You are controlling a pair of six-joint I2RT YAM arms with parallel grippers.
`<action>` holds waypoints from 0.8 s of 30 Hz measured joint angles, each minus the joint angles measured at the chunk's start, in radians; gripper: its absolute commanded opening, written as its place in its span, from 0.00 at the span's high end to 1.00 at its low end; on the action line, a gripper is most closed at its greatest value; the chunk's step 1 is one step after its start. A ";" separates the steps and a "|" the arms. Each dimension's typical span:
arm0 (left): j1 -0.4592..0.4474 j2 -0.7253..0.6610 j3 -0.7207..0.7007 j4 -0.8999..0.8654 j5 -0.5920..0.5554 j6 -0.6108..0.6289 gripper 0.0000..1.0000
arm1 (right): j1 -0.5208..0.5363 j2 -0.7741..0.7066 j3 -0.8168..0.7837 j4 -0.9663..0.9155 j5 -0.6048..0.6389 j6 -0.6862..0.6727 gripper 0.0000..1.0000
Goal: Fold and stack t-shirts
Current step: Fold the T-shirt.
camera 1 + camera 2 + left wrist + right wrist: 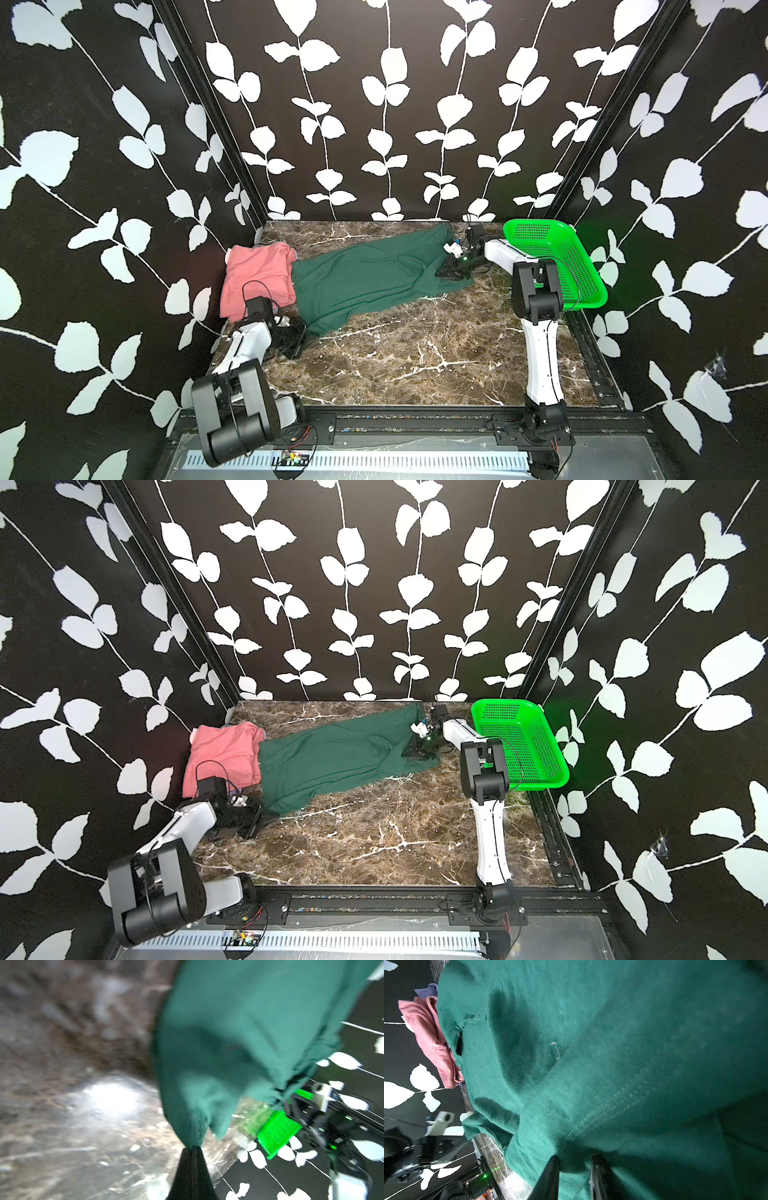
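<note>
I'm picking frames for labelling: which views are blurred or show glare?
Left wrist view: motion-blurred throughout, white glare on the marble table; right wrist view: dark green t-shirt soft near the lens, stitching legible; both top views: sharp, green basket tinting the wall.

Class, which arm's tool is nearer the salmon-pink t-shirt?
Left. The left tool sits just off the salmon-pink t-shirt, shut on a corner of the dark green t-shirt; the right tool grips its other end, beside the green basket.
</note>
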 measured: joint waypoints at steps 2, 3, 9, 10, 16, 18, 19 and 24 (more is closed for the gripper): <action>0.000 -0.018 0.014 -0.013 0.012 0.001 1.00 | 0.000 0.000 0.000 0.000 0.000 0.000 0.71; 0.000 -0.020 0.015 -0.016 0.016 0.001 1.00 | 0.000 0.000 0.000 0.000 0.000 0.000 0.71; 0.000 -0.021 0.008 -0.037 0.023 -0.008 1.00 | 0.000 0.001 0.002 -0.002 0.000 0.000 0.71; 0.000 -0.022 0.005 -0.037 0.023 -0.010 1.00 | 0.000 0.002 0.003 -0.003 0.000 0.000 0.71; 0.000 -0.030 -0.001 -0.037 0.023 -0.023 1.00 | 0.000 0.007 0.014 -0.014 0.000 -0.001 0.71; 0.000 -0.046 -0.001 -0.037 0.020 -0.031 1.00 | 0.000 0.008 0.016 -0.017 -0.001 -0.002 0.71; 0.000 -0.062 -0.001 -0.037 0.015 -0.036 1.00 | 0.000 0.009 0.016 -0.017 -0.001 -0.002 0.71; 0.000 -0.201 -0.001 0.005 -0.015 -0.092 1.00 | 0.000 0.011 0.022 -0.023 0.000 -0.004 0.71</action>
